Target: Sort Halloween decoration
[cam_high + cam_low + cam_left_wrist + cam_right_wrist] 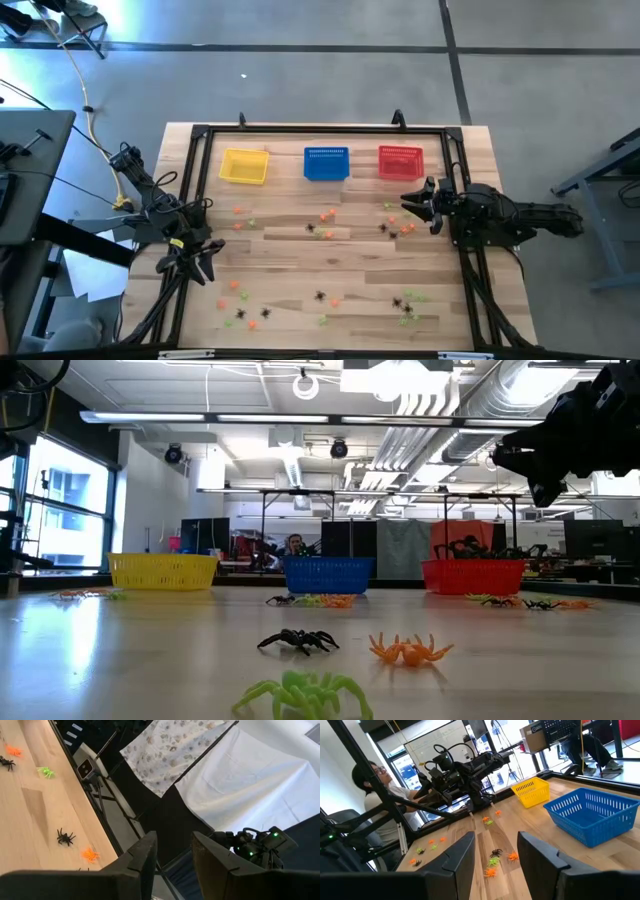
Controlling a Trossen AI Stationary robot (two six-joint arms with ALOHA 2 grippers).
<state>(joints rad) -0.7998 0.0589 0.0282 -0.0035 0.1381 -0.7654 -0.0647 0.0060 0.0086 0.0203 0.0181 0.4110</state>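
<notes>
Halloween decorations lie scattered on the wooden table: black spiders (pixel 320 296), orange ones (pixel 328 215) and light green ones (pixel 415 297). In the low view a black one (pixel 298 641) and a green one (pixel 305 693) rest on their legs, an orange one on its back. My left gripper (pixel 198 268) hovers at the table's left side, pointing toward the near edge, open and empty (pixel 172 842). My right gripper (pixel 410 200) hangs at the right side just in front of the red basket, pointing left across the table, open and empty (pixel 495 842).
Three mesh baskets stand in a row along the far edge: yellow (pixel 244 166), blue (pixel 326 163), red (pixel 400 161). A black frame (pixel 200 135) borders the table. A person (pixel 370 785) sits beyond the table's left side.
</notes>
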